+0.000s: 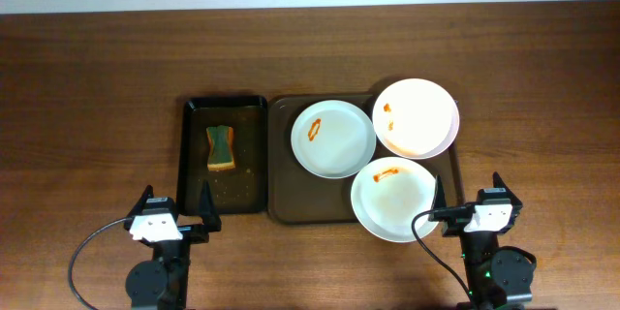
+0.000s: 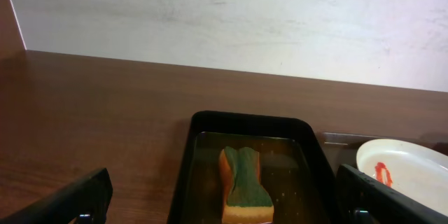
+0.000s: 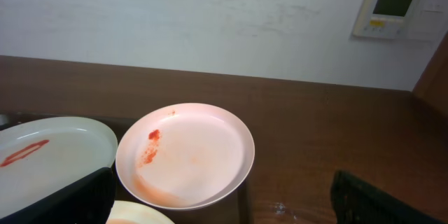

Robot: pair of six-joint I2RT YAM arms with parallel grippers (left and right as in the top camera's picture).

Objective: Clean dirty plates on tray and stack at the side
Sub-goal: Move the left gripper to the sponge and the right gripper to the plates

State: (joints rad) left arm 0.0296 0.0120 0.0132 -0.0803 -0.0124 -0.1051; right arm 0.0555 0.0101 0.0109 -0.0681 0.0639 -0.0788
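Three white plates with orange-red smears lie on the brown tray (image 1: pixel 286 170): one at its middle (image 1: pixel 332 139), one at the far right (image 1: pixel 416 117), one at the near right (image 1: pixel 393 199). The right wrist view shows the far plate (image 3: pixel 185 155), the middle plate's edge (image 3: pixel 49 157) and a sliver of the near plate (image 3: pixel 136 213). My left gripper (image 1: pixel 177 215) is open and empty, near the table's front edge, in front of the black tray. My right gripper (image 1: pixel 469 203) is open and empty, just right of the near plate.
A narrow black tray (image 1: pixel 226 153) left of the brown tray holds a green and yellow sponge (image 1: pixel 221 147); the left wrist view shows the sponge (image 2: pixel 243 185) in shallow liquid. A wall runs behind the table. A wall panel (image 3: pixel 390 10) hangs at the far right.
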